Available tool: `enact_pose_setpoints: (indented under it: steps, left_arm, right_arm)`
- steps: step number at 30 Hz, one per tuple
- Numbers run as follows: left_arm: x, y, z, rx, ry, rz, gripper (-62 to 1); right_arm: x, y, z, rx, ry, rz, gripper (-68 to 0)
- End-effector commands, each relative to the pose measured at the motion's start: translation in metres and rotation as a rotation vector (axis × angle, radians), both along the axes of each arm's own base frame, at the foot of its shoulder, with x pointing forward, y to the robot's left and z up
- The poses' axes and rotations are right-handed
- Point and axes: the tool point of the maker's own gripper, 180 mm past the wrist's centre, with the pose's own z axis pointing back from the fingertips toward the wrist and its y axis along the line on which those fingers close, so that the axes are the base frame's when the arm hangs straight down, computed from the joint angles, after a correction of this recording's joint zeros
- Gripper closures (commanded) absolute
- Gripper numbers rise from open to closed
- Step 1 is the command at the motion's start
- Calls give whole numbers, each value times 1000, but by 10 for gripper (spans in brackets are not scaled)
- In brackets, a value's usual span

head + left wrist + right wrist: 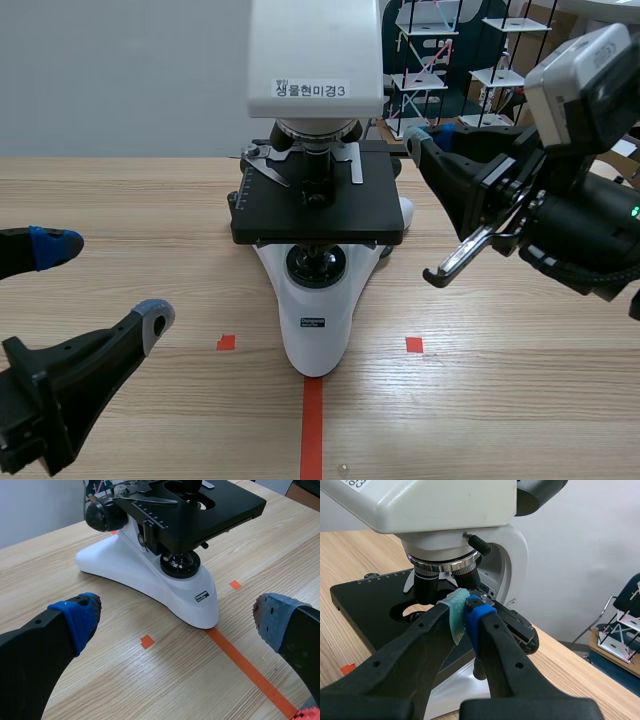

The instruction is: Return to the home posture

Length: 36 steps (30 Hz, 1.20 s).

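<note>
A white microscope [315, 330] with a black stage [318, 205] stands in the middle of the table. My left gripper [105, 283] is open, low at the near left, with nothing between its blue-padded fingers. From the left wrist view the left gripper [175, 620] faces the microscope's base [150, 575], which lies just ahead of it. My right gripper [420, 140] is raised at the stage's far right corner. In the right wrist view its pads [466, 611] are pressed together with nothing seen between them, close beside the objective lenses [427, 580] and above the stage [370, 595].
White and black wire racks [440, 60] stand behind the table at the far right. A plain wall runs behind the microscope. Bare wooden tabletop [120, 200] lies to the left of the microscope and in front of it on both sides.
</note>
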Motion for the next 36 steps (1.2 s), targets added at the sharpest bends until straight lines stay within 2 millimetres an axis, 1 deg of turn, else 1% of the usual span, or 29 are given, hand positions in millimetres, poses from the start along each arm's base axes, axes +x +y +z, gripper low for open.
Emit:
enact_pose_setpoints:
  steps: [1, 26, 27, 29, 34, 36]
  left_arm:
    - [0, -4, 9, -23, -22, -4, -623]
    - [0, -4, 9, -23, -22, -4, -623]
    - [0, -4, 9, -23, -22, -4, -623]
    - [0, -4, 9, -23, -22, -4, -623]
    - [0, -4, 9, -23, -22, -4, -623]
    - [0, -4, 9, -23, -22, -4, -623]
  right_arm:
    - [1, 1, 11, 23, -31, 10, -20]
    - [1, 1, 10, 22, -31, 10, -25]
    - [1, 1, 10, 22, -30, 9, -35]
    - [1, 1, 10, 21, -29, 9, -81]
    - [-3, 0, 6, 10, -14, 11, -241]
    - [-8, -1, 2, -2, -2, 17, -285]
